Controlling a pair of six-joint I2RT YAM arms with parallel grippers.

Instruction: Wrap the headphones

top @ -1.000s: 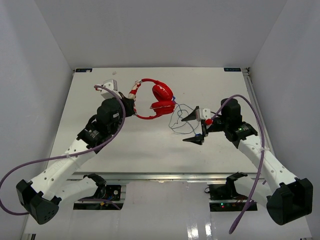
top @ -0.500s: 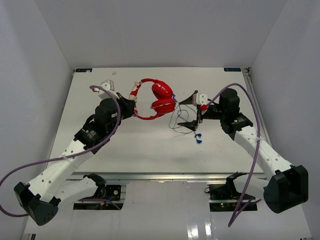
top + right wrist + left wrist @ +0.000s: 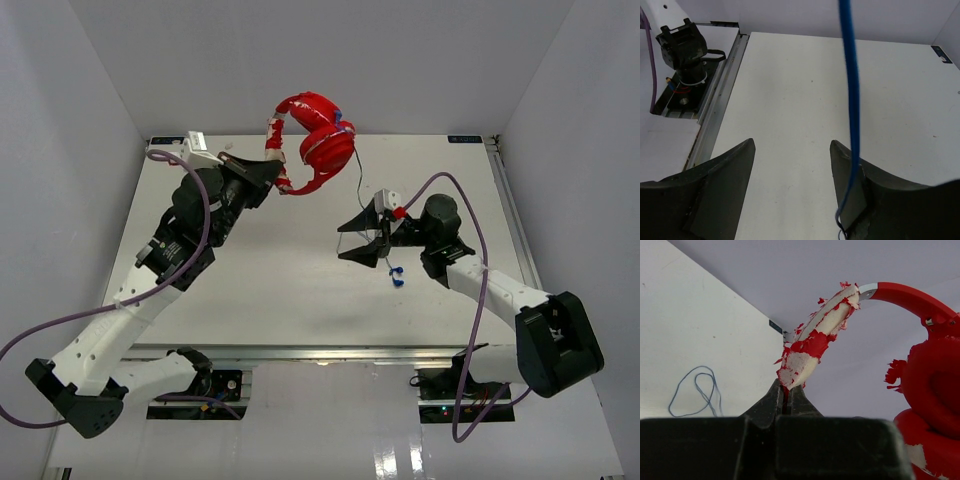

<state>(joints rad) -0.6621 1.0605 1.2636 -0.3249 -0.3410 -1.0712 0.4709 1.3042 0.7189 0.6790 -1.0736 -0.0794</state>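
The red headphones (image 3: 316,140) hang in the air above the far part of the table. My left gripper (image 3: 266,178) is shut on the end of their worn red-and-white headband (image 3: 816,342); the earcups (image 3: 935,385) hang at the right of the left wrist view. The thin cable (image 3: 381,212) runs down from the earcups past my right gripper (image 3: 345,243), which is open and empty. In the right wrist view the cable (image 3: 850,100) hangs in front of the right finger (image 3: 850,195), not gripped. The blue plug (image 3: 396,276) is just below the right gripper.
The white table (image 3: 250,290) has a metal rail along its near edge (image 3: 330,350). Purple robot cables (image 3: 120,310) loop beside both arms. A loop of thin cable (image 3: 695,392) shows over the table in the left wrist view. Grey walls stand close on three sides.
My left gripper has lifted the headphones off the table, up and toward the back. My right gripper has moved left, still open, and the cable now hangs taut past it.
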